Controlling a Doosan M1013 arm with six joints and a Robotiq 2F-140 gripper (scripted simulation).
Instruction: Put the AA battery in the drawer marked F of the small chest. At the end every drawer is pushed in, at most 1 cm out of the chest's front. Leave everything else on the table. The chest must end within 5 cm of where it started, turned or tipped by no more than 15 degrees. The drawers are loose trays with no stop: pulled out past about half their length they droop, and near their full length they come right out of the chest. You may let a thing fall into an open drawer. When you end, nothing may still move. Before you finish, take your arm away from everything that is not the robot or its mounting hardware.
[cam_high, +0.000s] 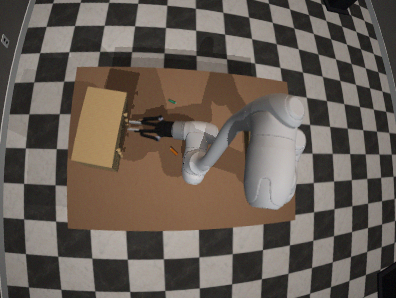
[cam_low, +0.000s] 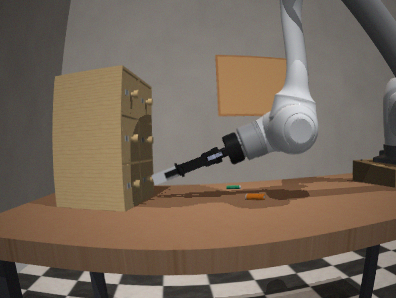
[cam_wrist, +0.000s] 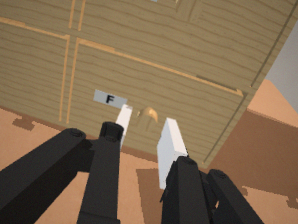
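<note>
The chest (cam_high: 100, 127) (cam_low: 87, 142) stands at the table's left, its drawers looking shut. The drawer marked F (cam_wrist: 190, 112) is in the bottom row, and its knob (cam_wrist: 148, 114) shows in the wrist view. My gripper (cam_high: 129, 126) (cam_low: 156, 179) (cam_wrist: 145, 126) is part open, its fingertips close to that front, on either side of the knob with gaps beside it. An orange cylinder (cam_high: 173, 150) (cam_low: 255, 196) and a smaller green one (cam_high: 172, 101) (cam_low: 233, 187) lie on the table; both look like batteries. I cannot read which is the AA battery.
Other drawer knobs (cam_low: 134, 138) stick out above and beside drawer F. The brown table (cam_high: 150, 205) (cam_low: 200, 230) ends close behind the chest. The arm's base stands at the table's right. The two cylinders lie on either side of the arm's line in the top view.
</note>
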